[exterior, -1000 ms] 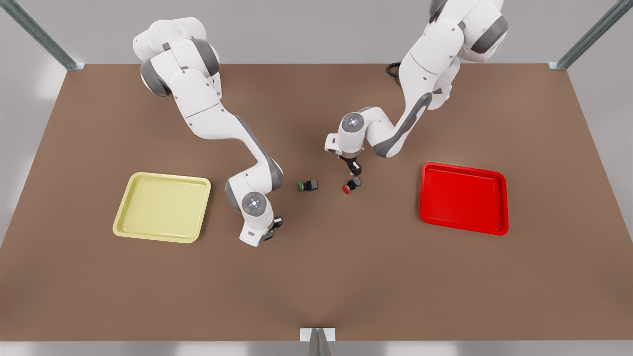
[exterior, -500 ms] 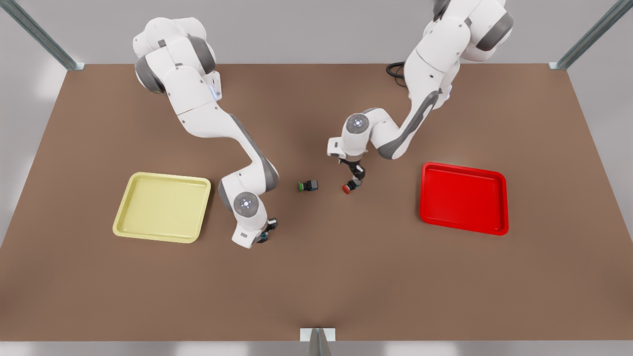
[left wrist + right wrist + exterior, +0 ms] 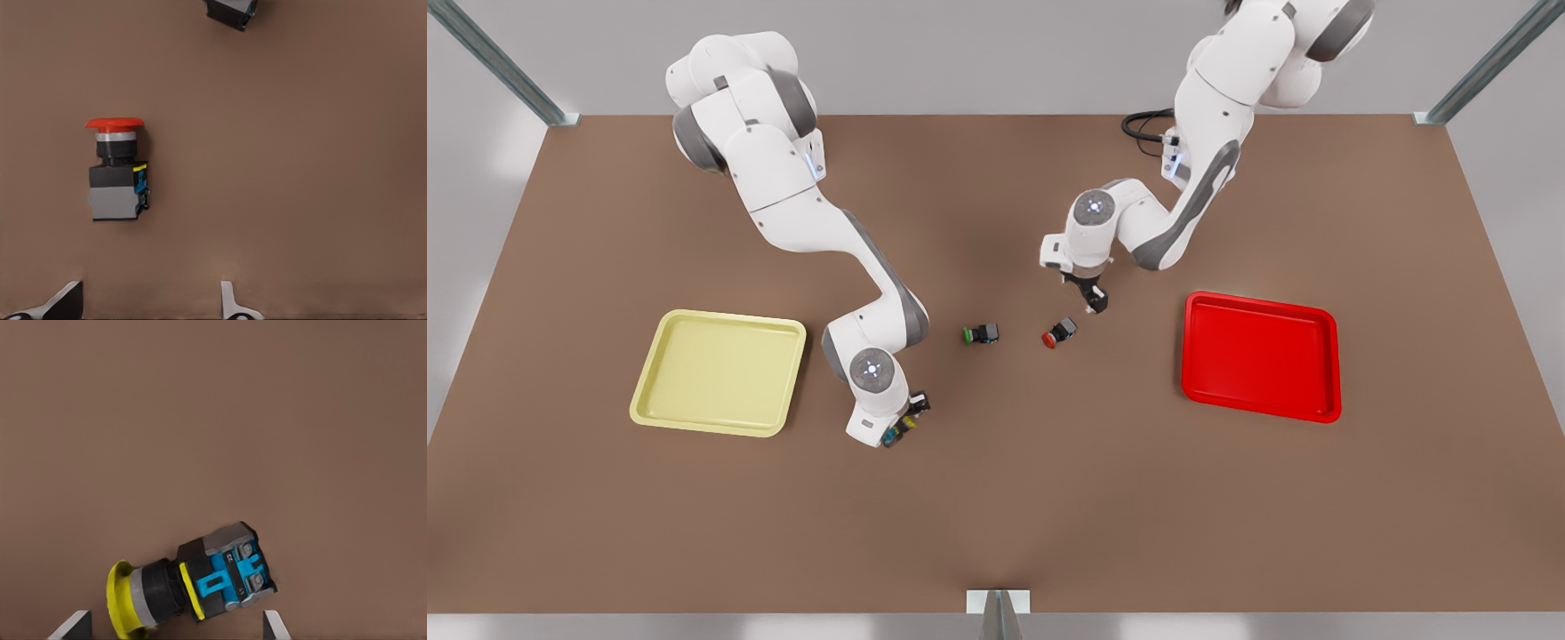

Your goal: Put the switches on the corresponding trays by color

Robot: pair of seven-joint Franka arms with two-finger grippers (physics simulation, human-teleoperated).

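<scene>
The front view looks steeply down on the whole tabletop (image 3: pixel 996 516) from high above its near edge. Each wrist view faces straight down, close above it: left over the red switch (image 3: pixel 117 170), right over the yellow switch (image 3: pixel 193 587).

Brown matte table (image 3: pixel 996 498) spans the scene, plain pale grey wall (image 3: pixel 978 53) behind. Metal frame struts at far-left corner (image 3: pixel 498 62) and far-right corner (image 3: pixel 1485 67); short metal bracket (image 3: pixel 998 609) at near edge centre. Soft even light.
</scene>
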